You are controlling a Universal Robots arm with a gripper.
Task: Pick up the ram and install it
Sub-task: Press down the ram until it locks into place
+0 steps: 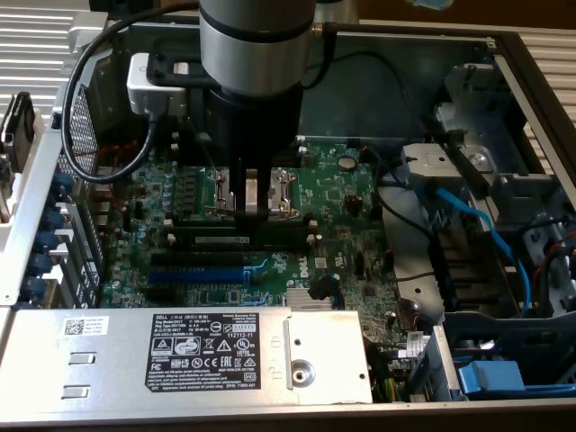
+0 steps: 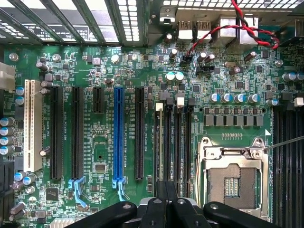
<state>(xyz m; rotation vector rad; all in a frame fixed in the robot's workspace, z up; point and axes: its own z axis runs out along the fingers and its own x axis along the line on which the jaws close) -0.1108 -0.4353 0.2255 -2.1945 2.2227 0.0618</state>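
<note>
While the ram (image 1: 236, 239) sits in its motherboard (image 1: 333, 193) slot, the closed pincer (image 1: 251, 212) presses just above it

Even, bright light; mild glare, soft focus.

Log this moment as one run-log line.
gripper: shut | over: ram in motherboard memory slot | ram seating: cannot tell
</note>
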